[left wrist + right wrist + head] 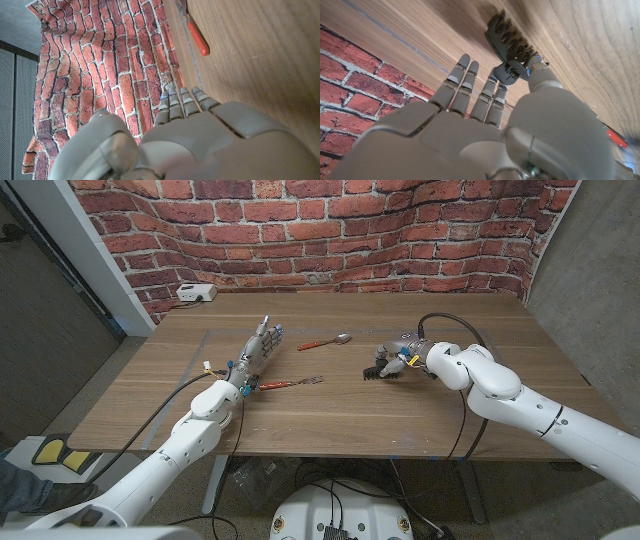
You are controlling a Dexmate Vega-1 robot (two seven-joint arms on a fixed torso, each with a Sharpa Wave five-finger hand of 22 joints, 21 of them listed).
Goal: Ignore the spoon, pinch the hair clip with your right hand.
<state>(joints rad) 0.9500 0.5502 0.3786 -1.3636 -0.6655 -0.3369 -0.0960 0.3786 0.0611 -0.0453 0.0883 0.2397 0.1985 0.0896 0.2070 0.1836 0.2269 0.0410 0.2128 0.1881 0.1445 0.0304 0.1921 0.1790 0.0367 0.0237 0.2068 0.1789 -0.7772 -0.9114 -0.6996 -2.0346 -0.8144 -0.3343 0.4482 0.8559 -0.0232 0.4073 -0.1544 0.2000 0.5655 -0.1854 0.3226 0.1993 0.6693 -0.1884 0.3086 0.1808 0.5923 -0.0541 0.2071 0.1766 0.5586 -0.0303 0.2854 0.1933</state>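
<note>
The black toothed hair clip [379, 370] lies right of the table's middle. My right hand [403, 360] is at it. In the right wrist view the thumb and a fingertip [500, 82] pinch the hair clip [512, 45] at its handle end, while the other fingers reach out straight. I cannot tell whether the clip is off the wood. The red-handled spoon [325, 341] lies apart, farther back and to the left, and its handle [198, 39] shows in the left wrist view. My left hand [256, 350] is left of the spoon with fingers [181, 104] straight and nothing in it.
A red-handled fork [290, 383] lies close beside my left wrist. A small white box [197, 293] sits at the table's far left corner below the brick wall [330, 230]. A black cable [455, 320] arches over my right forearm.
</note>
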